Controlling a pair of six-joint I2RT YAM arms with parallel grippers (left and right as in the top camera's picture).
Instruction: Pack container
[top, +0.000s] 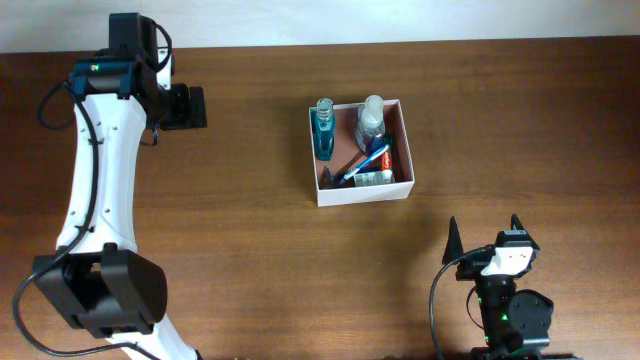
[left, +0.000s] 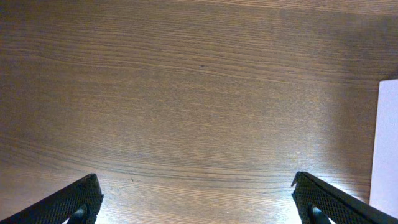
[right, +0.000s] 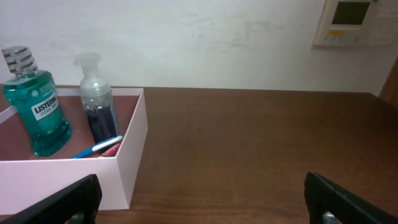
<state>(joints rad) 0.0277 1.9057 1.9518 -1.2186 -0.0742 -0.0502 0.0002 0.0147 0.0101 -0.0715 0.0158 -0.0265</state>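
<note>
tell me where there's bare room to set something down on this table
Bare table lies between the left gripper and the container, and between the container's front wall and the right gripper. Inside the container is crowded with bottles.

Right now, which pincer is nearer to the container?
Right. The right pincer sits open just off the near right corner of the container, on the robot's side. The left pincer, also open, is farther away, out to its left.
</note>
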